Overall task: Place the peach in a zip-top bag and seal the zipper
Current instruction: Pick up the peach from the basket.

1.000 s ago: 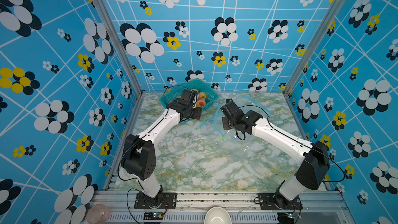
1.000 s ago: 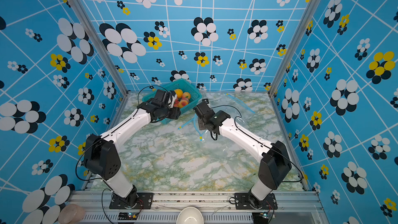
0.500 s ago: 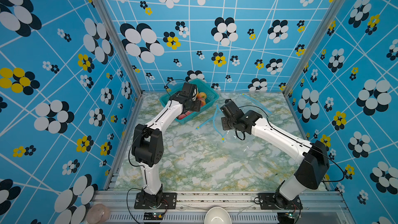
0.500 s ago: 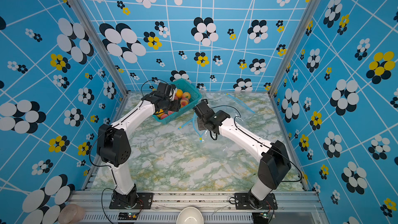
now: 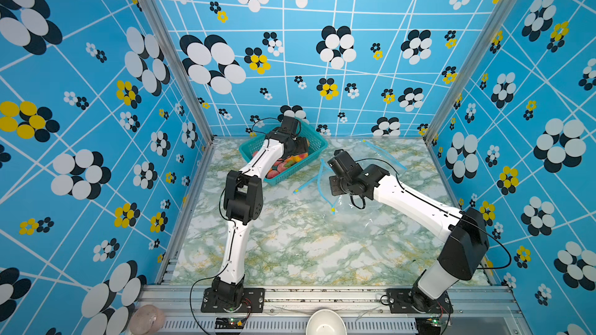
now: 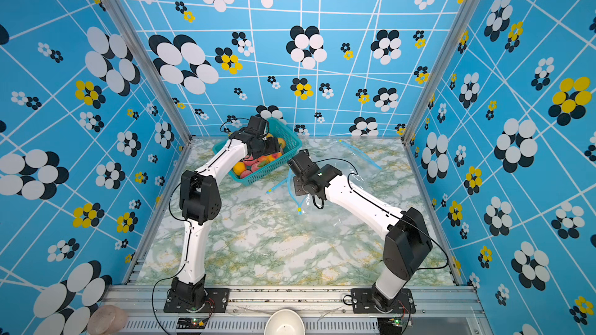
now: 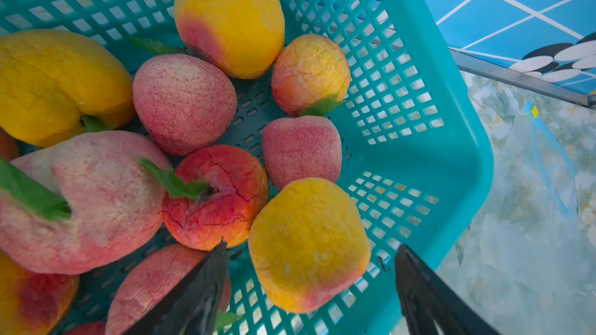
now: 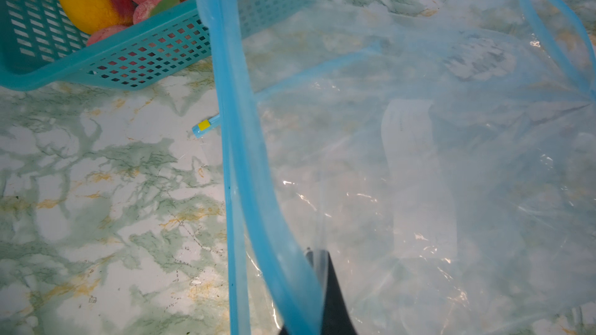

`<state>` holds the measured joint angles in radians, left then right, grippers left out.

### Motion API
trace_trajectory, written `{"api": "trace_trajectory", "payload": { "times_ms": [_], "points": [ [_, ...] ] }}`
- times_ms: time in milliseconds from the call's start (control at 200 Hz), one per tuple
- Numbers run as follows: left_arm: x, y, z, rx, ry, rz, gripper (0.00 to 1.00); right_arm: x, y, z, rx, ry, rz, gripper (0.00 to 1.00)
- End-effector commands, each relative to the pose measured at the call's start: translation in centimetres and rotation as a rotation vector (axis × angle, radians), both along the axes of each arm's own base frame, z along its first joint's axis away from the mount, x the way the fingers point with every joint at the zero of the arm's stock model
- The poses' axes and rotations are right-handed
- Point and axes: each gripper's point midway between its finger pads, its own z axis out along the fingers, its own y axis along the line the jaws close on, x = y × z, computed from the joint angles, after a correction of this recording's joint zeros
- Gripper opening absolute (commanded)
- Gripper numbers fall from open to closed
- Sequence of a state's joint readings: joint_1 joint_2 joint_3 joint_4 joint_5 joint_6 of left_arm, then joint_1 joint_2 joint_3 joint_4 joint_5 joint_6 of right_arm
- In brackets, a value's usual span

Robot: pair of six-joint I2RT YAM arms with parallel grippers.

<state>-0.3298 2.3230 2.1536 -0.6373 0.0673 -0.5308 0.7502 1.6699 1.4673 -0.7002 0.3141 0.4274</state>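
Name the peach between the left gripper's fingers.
The round yellow peach by the teal plastic basket's corner; the other peaches lie outside the left gripper.

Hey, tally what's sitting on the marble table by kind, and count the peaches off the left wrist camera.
Basket: 1
Zip-top bags: 3, going by the separate blue zipper strips
Peaches: 10 clearly showing; slivers at the picture's edges may be more
Total: 14

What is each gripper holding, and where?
Right gripper pinches the zip-top bag by its clear wall beside the blue zipper strip. Left gripper, open over a yellow peach, holds nothing.
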Motion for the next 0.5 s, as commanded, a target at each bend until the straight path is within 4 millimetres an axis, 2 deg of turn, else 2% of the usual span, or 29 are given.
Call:
{"api": "trace_trajectory", "payload": {
  "times_ms": [0,140,290,395,495],
  "points": [
    [0.6,0.6,-1.4,0.012,0.041,0.063,0.84,0.2,0.5,0.2,0.019,0.015,0.004,0.0],
    [0.6,-0.3,-3.4,-0.016,0.085,0.061,0.84,0.3,0.6,0.1,0.014,0.018,0.008,0.0],
    [0.0,-0.8,-4.5,0.002,0.109,0.052,0.81,0.4,0.6,-0.1,0.006,0.021,0.009,0.0],
    [-0.2,-0.9,-3.9,-0.013,0.099,0.055,0.74,0.5,0.6,-0.1,0.005,0.02,0.006,0.0],
    [-0.2,-0.9,-2.1,-0.024,0.069,0.057,0.69,0.4,0.6,-0.1,0.008,0.022,0.003,0.0]
  ]
}}
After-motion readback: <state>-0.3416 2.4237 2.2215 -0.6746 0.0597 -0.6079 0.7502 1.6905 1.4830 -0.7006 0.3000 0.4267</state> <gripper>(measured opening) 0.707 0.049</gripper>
